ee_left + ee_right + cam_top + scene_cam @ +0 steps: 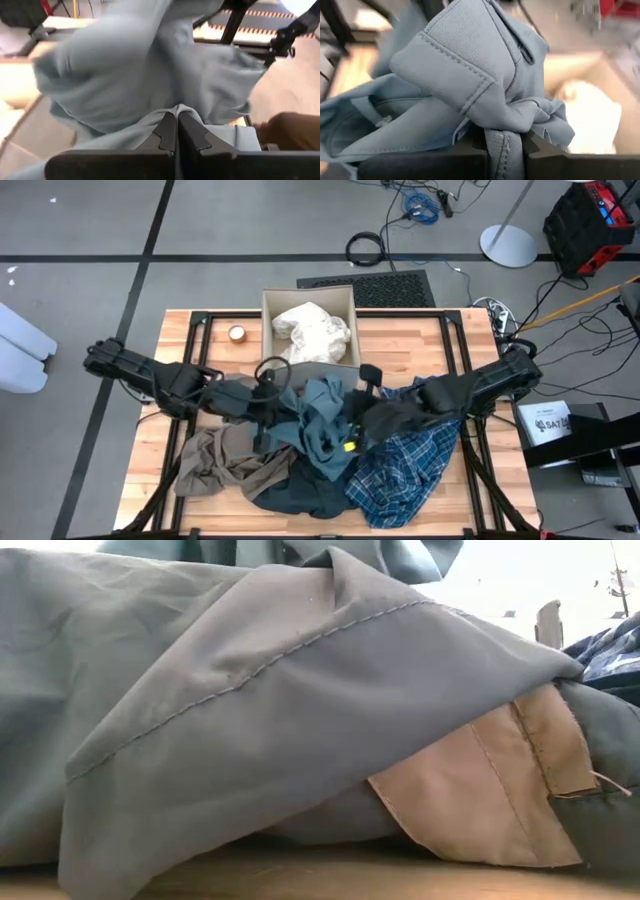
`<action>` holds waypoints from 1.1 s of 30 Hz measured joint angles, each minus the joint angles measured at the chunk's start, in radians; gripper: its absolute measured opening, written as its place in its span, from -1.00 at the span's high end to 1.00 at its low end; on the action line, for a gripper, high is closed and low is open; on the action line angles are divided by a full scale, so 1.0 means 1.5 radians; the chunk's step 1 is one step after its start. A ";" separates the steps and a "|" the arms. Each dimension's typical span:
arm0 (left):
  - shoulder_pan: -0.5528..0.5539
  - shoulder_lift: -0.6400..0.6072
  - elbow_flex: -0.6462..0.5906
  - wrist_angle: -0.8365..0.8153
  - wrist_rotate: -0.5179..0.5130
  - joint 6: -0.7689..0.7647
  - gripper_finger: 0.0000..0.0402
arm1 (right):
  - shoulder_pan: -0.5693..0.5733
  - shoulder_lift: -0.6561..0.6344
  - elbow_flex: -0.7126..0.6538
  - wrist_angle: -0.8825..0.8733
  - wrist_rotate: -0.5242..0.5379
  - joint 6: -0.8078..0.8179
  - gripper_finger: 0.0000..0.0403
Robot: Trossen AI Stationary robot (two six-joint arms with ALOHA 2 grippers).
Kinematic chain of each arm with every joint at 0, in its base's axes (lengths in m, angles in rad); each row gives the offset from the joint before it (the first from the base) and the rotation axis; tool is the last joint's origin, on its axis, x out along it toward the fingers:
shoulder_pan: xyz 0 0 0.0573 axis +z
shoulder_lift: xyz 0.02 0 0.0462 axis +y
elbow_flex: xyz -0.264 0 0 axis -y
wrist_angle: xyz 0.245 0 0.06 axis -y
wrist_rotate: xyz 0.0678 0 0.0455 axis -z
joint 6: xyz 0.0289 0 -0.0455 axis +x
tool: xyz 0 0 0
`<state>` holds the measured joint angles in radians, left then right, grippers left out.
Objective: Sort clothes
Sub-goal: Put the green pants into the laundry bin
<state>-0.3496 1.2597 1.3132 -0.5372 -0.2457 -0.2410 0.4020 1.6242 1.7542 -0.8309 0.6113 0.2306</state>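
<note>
Both arms meet mid-worktop point(180, 330) over the pile: left pincer point(176, 131) clamped on the teal shirt point(318, 423), right pincer point(502, 145) pinching another fold, holding it up above the plaid shirt point(400, 475). Cream pieces point(312, 332) already sit in the box point(268, 305).

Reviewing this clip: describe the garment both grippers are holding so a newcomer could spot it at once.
On the wooden table, look at the clothes heap just in front of the beige fabric box. Above its middle, between the left gripper and the right gripper, hangs the teal-grey shirt. It alone is pinched by both, above the tan-brown garment and the blue plaid shirt.
</note>
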 joint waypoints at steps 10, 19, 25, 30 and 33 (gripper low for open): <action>0.020 -0.090 0.002 0.177 -0.058 0.122 0.98 | -0.011 -0.097 0.000 0.255 -0.016 -0.257 0.92; 0.089 -0.112 0.103 0.233 -0.124 0.287 0.98 | -0.049 -0.135 0.000 0.524 -0.116 -0.513 0.93; 0.191 -0.090 0.183 0.234 -0.123 0.352 0.98 | -0.129 -0.137 0.000 0.690 -0.160 -0.623 0.93; 0.317 -0.056 0.230 0.225 -0.075 0.344 0.98 | -0.273 -0.131 0.041 0.657 -0.262 -0.503 0.93; 0.421 -0.031 0.233 0.229 0.011 0.294 0.98 | -0.356 -0.117 0.062 0.649 -0.339 -0.416 0.93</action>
<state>0.2815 1.2130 1.6627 -0.1940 -0.2289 0.2003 -0.1314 1.4491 1.8475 0.1424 0.1024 -0.3930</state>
